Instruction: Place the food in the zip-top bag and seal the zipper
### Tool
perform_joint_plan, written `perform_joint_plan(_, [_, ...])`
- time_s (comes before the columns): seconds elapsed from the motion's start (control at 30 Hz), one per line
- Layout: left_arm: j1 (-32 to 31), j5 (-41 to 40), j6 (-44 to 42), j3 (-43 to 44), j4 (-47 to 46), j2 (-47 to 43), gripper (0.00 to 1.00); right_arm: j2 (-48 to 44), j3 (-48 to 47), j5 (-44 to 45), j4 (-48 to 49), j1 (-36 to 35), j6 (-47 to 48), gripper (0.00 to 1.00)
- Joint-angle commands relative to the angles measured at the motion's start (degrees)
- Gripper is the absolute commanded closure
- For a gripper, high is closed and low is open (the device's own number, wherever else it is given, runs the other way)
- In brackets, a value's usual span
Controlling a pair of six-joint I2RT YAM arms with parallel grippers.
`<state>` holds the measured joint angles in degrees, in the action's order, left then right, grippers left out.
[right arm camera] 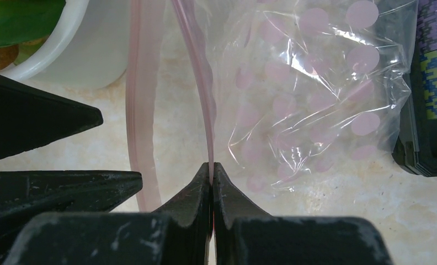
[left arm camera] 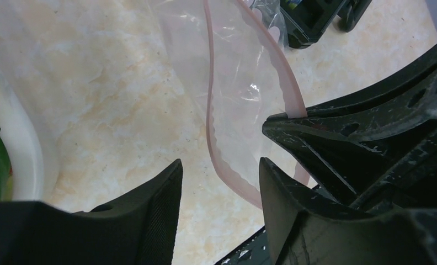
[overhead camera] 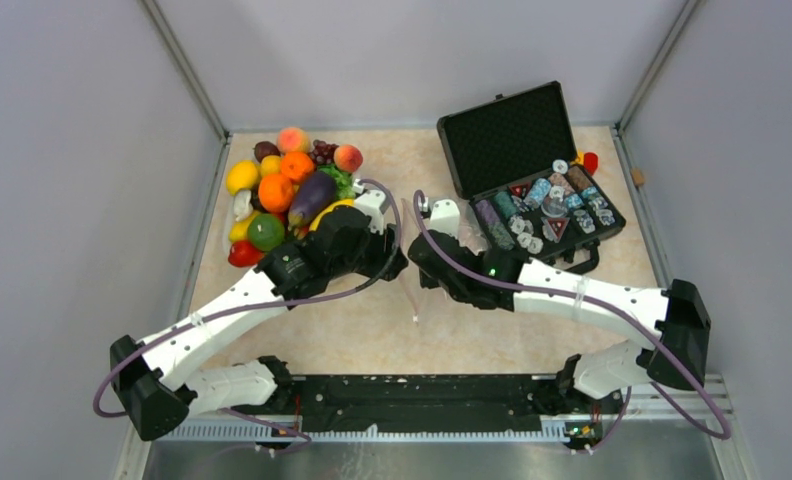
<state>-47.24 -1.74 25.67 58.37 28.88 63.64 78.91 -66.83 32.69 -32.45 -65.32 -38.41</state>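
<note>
Right tool [right arm camera: 212, 167] pinching the zipper [right arm camera: 198, 66], left tool [left arm camera: 220, 165] spread astride it, both forearms angled inward.

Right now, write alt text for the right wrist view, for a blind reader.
The right gripper is shut on one lip of the pink zipper of a clear zip-top bag on a marbled table; the other lip bows away to the left, so the mouth is open. A white basin sits upper left, a black case at the right edge.
</note>
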Motion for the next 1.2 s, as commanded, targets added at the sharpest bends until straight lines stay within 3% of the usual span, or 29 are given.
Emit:
perform_joint_plan(0.0, [0.20, -1.15, 0.33, -0.96, -2.07, 1.40, 0.48, -2.82, 0.43, -1.27, 3.89, 0.72, -0.80, 1.00])
perform_joint_plan(0.2, [0.21, 0.67, 1.00, -0.98, -4.63, 5.27, 0.66, -5.79, 4.03, -3.78, 8.78, 1.71, -1.25, 1.00])
perform_joint_plan(0.33, [0.22, -1.13, 0.12, 0.41, -2.61, 6.88, 1.00, -6.81, 5.17, -2.10, 8.25, 2.16, -1.81, 1.00])
perform_joint_plan(0.53, [0.22, -11.51, -2.40, 5.11, 9.98, 5.02, 1.00, -3.20, 0.32, 8.09, -4.66, 2.15, -3.92, 1.00])
perform_joint_plan(0.67, [0.20, -15.79, -2.29, 7.74, 16.17, 4.04, 1.00, -1.47, -0.55, 9.24, -5.82, 2.20, -4.52, 1.00])
perform_joint_plan(0.83, [0.21, -15.49, -1.53, 9.16, 19.00, 3.68, 1.00, -0.71, -0.78, 11.11, -6.72, 2.15, -5.72, 1.00])
perform_joint_plan(1.0, [0.29, -13.81, -1.71, 6.45, 15.66, 0.97, 1.00, -0.63, -1.63, 14.35, -10.91, 2.19, -7.24, 1.00])
perform_joint_plan(1.1, [0.31, -8.24, -3.22, 5.60, 12.14, 0.01, 1.00, -2.82, -1.25, 14.40, -10.90, 2.16, -6.91, 1.00])
perform_joint_plan(1.17, [0.27, -3.82, -3.52, 5.26, 9.33, -0.13, 1.00, -5.68, 0.62, 10.60, -4.70, 2.21, -2.90, 1.00])
